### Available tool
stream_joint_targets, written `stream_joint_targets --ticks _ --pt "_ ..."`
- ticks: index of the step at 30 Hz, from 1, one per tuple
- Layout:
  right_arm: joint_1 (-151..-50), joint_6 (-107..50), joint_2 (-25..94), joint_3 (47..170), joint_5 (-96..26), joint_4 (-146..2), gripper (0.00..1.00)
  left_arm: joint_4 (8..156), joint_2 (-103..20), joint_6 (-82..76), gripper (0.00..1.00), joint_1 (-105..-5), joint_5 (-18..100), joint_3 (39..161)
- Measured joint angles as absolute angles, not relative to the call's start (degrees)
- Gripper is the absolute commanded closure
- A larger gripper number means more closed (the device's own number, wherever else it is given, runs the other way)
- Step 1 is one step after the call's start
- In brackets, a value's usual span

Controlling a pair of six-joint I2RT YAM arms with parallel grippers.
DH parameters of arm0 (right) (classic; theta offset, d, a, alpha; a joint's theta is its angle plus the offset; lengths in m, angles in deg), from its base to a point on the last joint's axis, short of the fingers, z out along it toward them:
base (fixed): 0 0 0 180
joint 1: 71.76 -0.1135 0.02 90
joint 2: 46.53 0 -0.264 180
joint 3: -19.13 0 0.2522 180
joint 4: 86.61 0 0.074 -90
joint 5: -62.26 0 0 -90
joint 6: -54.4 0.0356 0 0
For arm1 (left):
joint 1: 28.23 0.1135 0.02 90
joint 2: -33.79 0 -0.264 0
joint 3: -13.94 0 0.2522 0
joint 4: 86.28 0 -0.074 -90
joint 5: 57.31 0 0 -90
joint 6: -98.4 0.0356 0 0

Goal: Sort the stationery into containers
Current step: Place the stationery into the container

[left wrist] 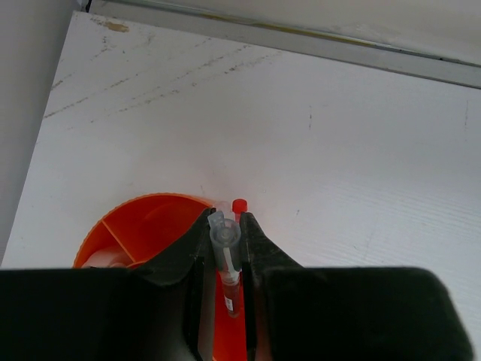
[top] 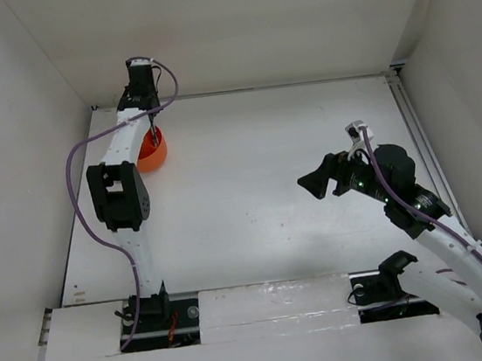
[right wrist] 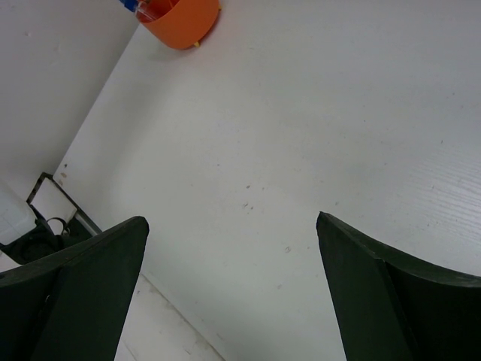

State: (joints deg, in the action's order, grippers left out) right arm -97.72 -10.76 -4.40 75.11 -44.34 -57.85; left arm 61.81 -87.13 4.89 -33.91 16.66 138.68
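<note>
- The left gripper (left wrist: pixel 228 224) is clamped on a thin red-white pen (left wrist: pixel 225 244), its lower end inside the small round orange plastic cup (left wrist: pixel 131 226) at the white table's (top: pixel 265 160) far-left corner.
- The right gripper (right wrist: pixel 231 220) is spread wide and holds nothing, well apart from the cup.

We find the left gripper (top: pixel 155 131) directly over the orange cup (top: pixel 151 154) at the far left corner of the table (top: pixel 263 142); the right gripper (top: pixel 316 184) hangs well apart, mid-table.
</note>
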Motion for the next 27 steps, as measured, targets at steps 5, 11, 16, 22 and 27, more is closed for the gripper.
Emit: stream_joint_targets --ticks 5,11,16,22,27 --pt "-97.72 -10.76 -4.4 75.11 -44.36 -57.85 0.0 62.18 -87.13 4.98 0.77 -33.75 16.64 138.68" --pt "-97.72 -10.76 -4.33 75.11 -44.63 -57.85 0.0 62.14 -87.13 4.61 0.51 -33.75 17.86 138.68" --pt "-97.72 -10.76 -3.54 75.08 -44.89 -57.89 0.0 61.48 -87.09 4.04 0.46 -33.75 18.61 138.83" --pt "-97.72 -10.78 -3.19 75.08 -45.33 -57.91 0.0 57.98 -84.18 3.32 0.15 -34.65 18.76 140.85" --pt "-98.18 -11.26 -2.06 76.59 -43.42 -56.43 0.0 56.15 -75.79 2.35 0.01 -37.93 20.2 145.09"
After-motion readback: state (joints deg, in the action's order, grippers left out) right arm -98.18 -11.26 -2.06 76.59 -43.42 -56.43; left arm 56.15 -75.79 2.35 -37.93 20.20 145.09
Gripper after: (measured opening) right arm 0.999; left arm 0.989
